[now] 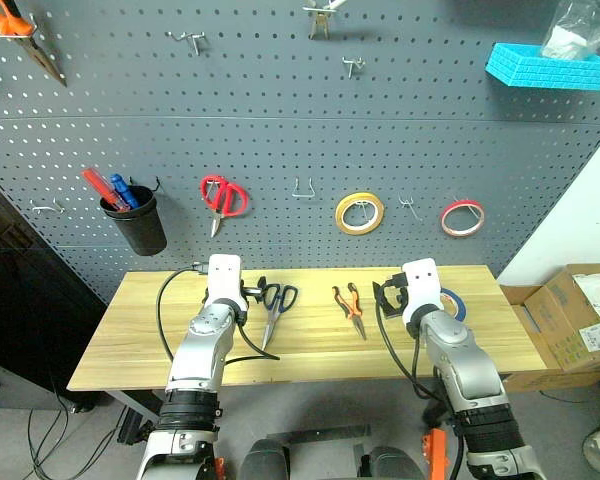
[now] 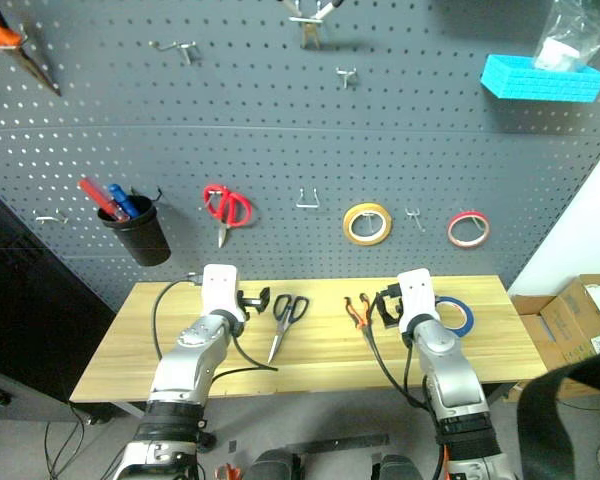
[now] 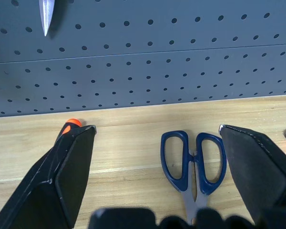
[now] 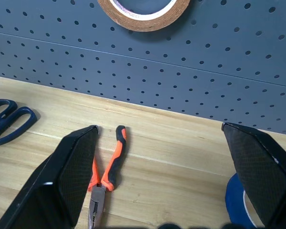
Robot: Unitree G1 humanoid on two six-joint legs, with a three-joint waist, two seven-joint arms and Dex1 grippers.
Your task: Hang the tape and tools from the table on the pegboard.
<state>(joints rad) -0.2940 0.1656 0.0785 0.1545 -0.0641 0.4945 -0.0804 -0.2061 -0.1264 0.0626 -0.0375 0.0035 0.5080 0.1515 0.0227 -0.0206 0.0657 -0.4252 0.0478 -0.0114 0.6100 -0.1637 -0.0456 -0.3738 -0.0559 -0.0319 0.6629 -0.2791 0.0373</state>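
On the table point(image 1: 130, 330), dark-blue-handled scissors point(image 1: 276, 308) lie flat, closed.

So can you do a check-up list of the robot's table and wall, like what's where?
Surface: wooden table, bare at the ends.
Job's things: dark-handled scissors, orange pliers, blue tape, screwdriver tip all on the table.
Clutter: pegboard holds red scissors, yellow tape, red tape, black cup, blue basket.
Grippers: left gripper and right gripper fingers open, empty.
Cables: black cable across the table.
Surroundings: cardboard boxes.
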